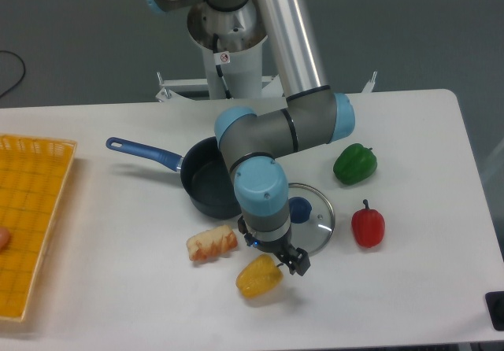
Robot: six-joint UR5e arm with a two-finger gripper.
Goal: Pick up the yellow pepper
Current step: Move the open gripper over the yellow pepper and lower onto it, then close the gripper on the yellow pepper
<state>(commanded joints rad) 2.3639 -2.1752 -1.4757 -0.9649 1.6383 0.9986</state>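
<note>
Scanning from the left, I see a yellow tray [31,225] at the table's edge, then a dark saucepan [206,186] with its blue handle pointing left. Just in front of the pan lies a pale orange-and-cream bread-like chunk [212,243]. Next comes the yellow pepper [258,276], lying near the front edge of the table [118,304], just right of the chunk. My gripper [285,262] sits low over the pepper's upper right side, its dark fingers angled down against or very close to the skin. Those fingers are apart, not pinching. A glass lid [315,221] with a blue knob lies just behind the gripper, a red pepper [368,225] is further right, and a green pepper [354,164] is behind that.

My worry is the grip point: the fingers seem off-centre, toward the pepper's right end. Glossy, lobed skin could squirt out sideways as I close, rolling it toward the chunk or the table's front edge. Coming down too hard could also wedge a fingertip against the tabletop, or nudge the lid.

A small red-ringed sticker shows on the robot's base [224,57]; its content is too small to read. I see no other writing.
</note>
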